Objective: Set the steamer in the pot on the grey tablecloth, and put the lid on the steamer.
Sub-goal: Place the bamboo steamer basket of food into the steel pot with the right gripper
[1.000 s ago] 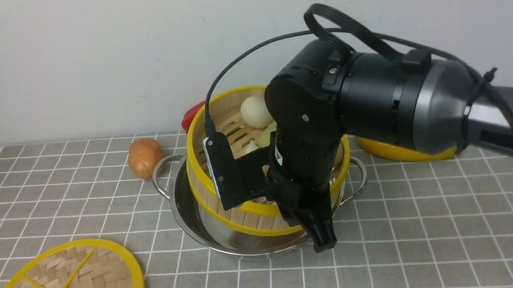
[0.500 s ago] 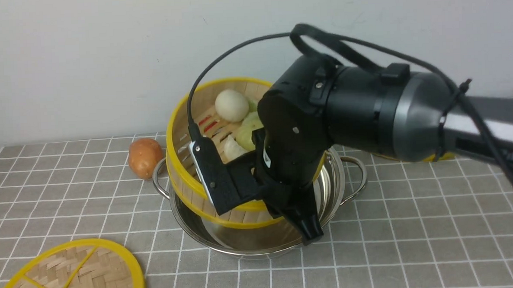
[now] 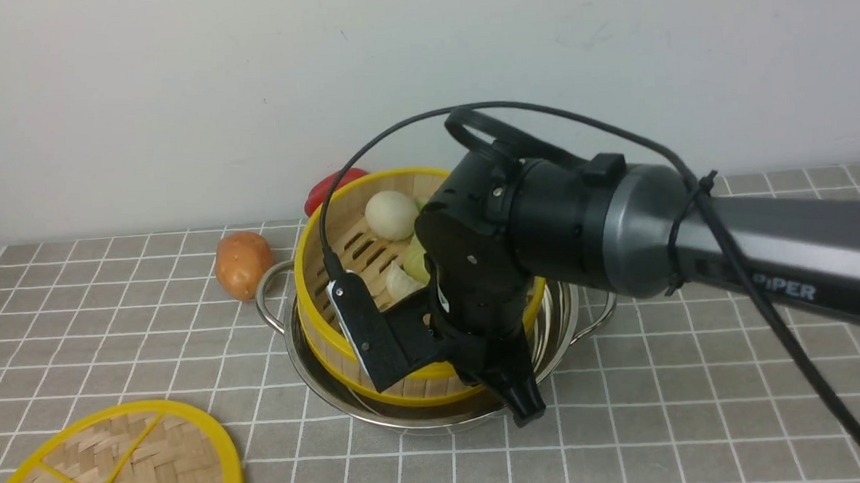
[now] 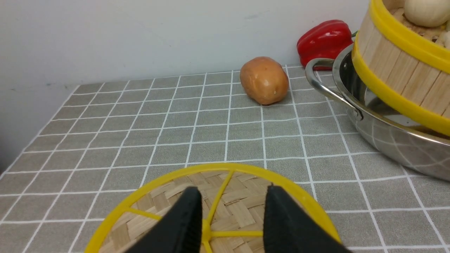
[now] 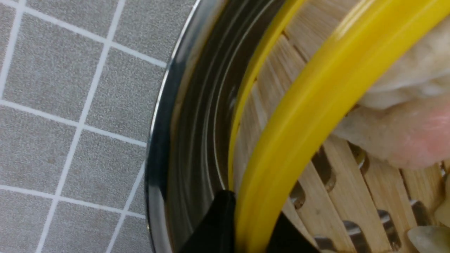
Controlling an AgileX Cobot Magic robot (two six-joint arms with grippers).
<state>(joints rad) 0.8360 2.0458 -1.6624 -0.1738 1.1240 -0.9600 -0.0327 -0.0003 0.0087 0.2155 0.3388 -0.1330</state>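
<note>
Count, this moment:

- Grey tablecloth [image 3: 697, 375]: one.
- Pot [image 3: 408, 417]: one, with two loop handles [image 3: 269, 292].
- Steamer [image 3: 362, 255]: one.
- Lid [image 3: 142, 457]: one.
- Loose vegetables: one potato [image 3: 242, 264], one red pepper [image 4: 325, 38].
- Inside the steamer: one round white item [image 3: 391, 215]. The pale pieces [image 3: 403, 280] beside it cannot be counted, being partly covered.
- Arm [image 3: 618, 226] in the front view: one.
- Hands: two, the left hand [image 4: 230, 218] and the right hand [image 5: 246, 232].

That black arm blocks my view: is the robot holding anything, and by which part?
The right gripper pinches the steamer by its yellow top rim, one finger inside and one outside the wall. The left gripper holds nothing, open over the lid.
</note>
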